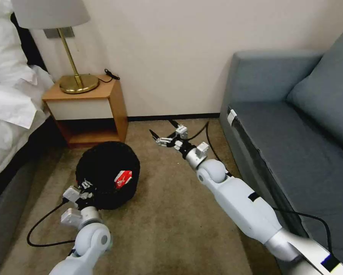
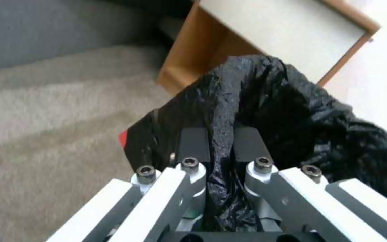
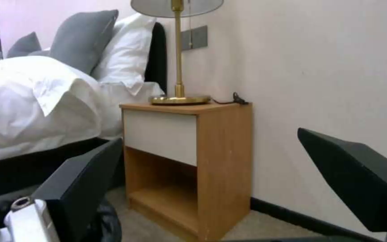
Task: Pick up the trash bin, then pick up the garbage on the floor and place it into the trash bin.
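The trash bin [image 1: 102,172], round and lined with a crinkly black bag, is on the carpet in front of the nightstand. A crumpled red-white carton [image 1: 123,178], one piece of the garbage, shows against the black bag on the bin's right side. My left gripper [image 1: 85,187] is at the bin's near rim. In the left wrist view the left gripper [image 2: 220,141] is shut on a fold of the black bag [image 2: 292,111]. My right gripper [image 1: 161,136] hangs open over bare carpet near the wall, right of the bin; the right gripper [image 3: 209,141] holds nothing.
A wooden nightstand [image 1: 89,110] with a brass lamp [image 1: 78,82] stands against the wall behind the bin. A bed [image 1: 7,107] lies on the left, a grey sofa [image 1: 293,126] on the right. A black cable [image 1: 41,229] loops on the carpet by my left arm.
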